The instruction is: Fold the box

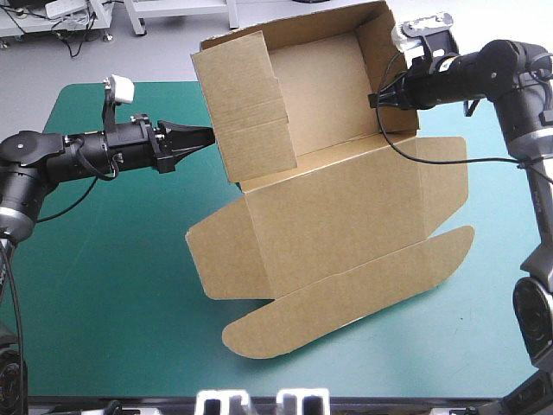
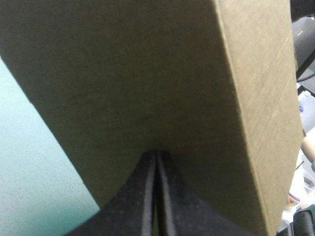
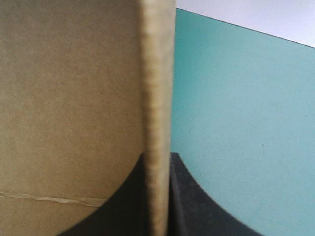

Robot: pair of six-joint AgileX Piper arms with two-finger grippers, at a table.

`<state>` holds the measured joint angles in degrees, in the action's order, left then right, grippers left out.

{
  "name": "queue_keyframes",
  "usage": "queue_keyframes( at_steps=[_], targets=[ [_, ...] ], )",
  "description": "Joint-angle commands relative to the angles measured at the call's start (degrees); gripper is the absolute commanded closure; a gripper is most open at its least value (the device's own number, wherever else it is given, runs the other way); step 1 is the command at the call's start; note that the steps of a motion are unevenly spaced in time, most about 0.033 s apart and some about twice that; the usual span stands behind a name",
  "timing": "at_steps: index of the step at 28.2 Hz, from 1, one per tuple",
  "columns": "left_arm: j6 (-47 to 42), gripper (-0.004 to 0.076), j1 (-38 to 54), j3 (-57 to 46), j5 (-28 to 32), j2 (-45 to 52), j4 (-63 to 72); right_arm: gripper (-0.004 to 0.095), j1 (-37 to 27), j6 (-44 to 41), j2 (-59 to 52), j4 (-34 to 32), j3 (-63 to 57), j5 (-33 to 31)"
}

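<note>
The brown box (image 1: 320,216) stands half formed on the teal-green cover. Its far part is a tray with raised walls, tilted up, and its lid and flaps (image 1: 346,303) lie flat toward the front. My left gripper (image 1: 207,136) is shut, its tip pressed against the outside of the box's left wall (image 2: 147,73); in the left wrist view the left gripper (image 2: 156,156) forms one pointed arch against the board. My right gripper (image 1: 377,98) is shut on the box's right wall, and in the right wrist view the wall's edge (image 3: 156,98) runs between the right gripper's (image 3: 157,167) fingers.
Teal-green cover (image 1: 104,285) shows left of the box and along the table's front edge. Beyond the held wall, the right wrist view shows bare cover (image 3: 246,123) up to the table's edge.
</note>
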<state>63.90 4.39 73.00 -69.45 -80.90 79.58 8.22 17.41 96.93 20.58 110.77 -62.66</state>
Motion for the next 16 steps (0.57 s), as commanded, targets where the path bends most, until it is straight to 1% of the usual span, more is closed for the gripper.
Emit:
queue_keyframes(
  at_steps=[1, 6, 8, 12, 14, 15, 16],
  targets=[
    [-0.04, 0.0733, -0.50, 2.06, -4.57, 1.95, 7.44, 0.0924, 0.51, -0.98, -2.80, 2.29, 1.73, 4.41],
    [0.20, 0.0732, -1.69, 2.06, -4.57, 1.95, 11.79, 0.0925, 0.51, -1.20, -2.80, 2.09, 1.73, 4.44],
    [0.20, 0.0714, -2.20, 2.06, -4.57, 1.95, 12.40, 0.0924, 0.51, -1.20, -2.80, 1.93, 1.73, 4.70],
    [0.33, 0.0505, -3.07, 2.06, -4.57, 1.95, 13.57, 0.0925, 0.51, -1.45, -2.80, 1.52, 1.73, 5.40],
    [0.33, 0.0416, -3.07, 2.06, -4.57, 1.95, 15.17, 0.0924, 0.51, -1.79, -2.80, 1.52, 1.73, 5.40],
    [-0.15, 0.0382, -3.07, 2.06, -4.49, 1.95, 16.30, 0.0924, 0.60, -1.83, -2.80, 1.40, 1.73, 5.40],
    [-0.15, 0.0365, -3.07, 2.06, -4.49, 1.95, 17.10, 0.0924, 0.60, -1.83, -2.80, 1.27, 1.73, 5.40]
  ],
)
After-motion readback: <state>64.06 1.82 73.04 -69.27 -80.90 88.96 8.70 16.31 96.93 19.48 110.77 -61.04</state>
